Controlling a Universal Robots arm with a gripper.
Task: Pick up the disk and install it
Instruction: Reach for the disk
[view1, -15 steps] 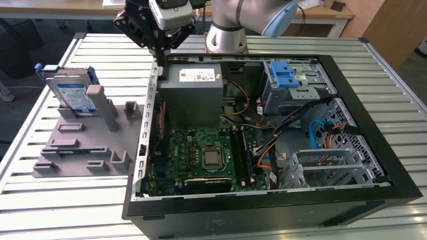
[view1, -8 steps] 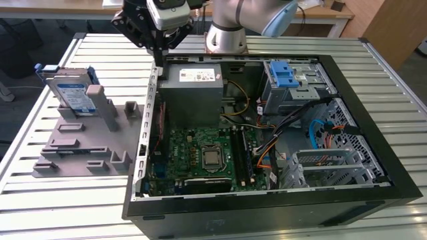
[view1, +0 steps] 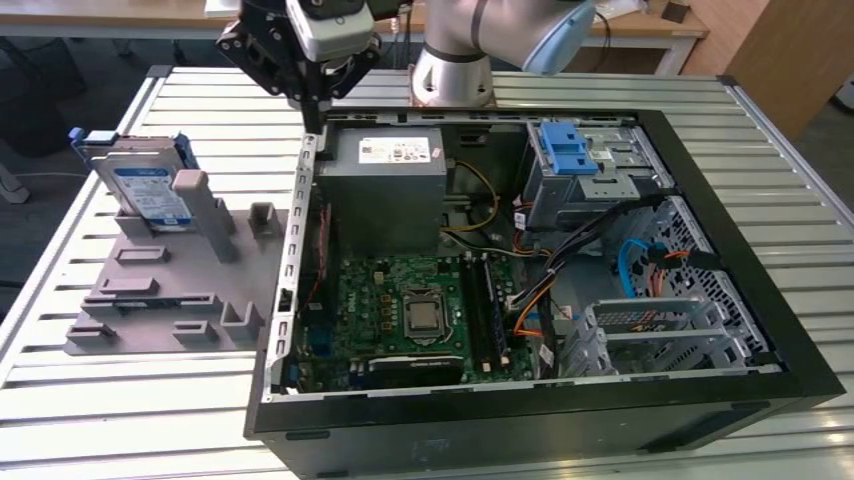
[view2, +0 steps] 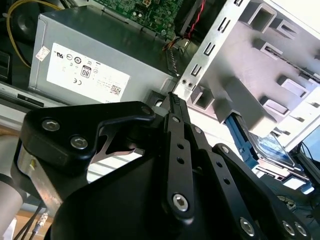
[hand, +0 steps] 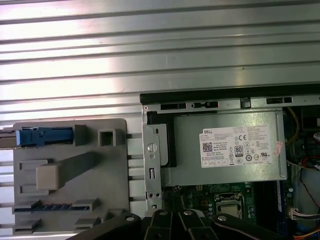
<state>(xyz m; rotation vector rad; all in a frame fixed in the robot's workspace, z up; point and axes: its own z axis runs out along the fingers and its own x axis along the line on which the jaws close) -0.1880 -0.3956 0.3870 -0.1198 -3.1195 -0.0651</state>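
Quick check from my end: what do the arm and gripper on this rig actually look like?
The arm is silver-grey tubing with a pale blue joint cap. The gripper is black, with a light grey body. Its angular linkage bars carry round silver screw heads and taper to thin fingers.

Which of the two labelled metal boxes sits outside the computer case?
The disk, blue-railed, standing on edge in the grey fixture at the exterior view's left; the power-supply box is inside the case.
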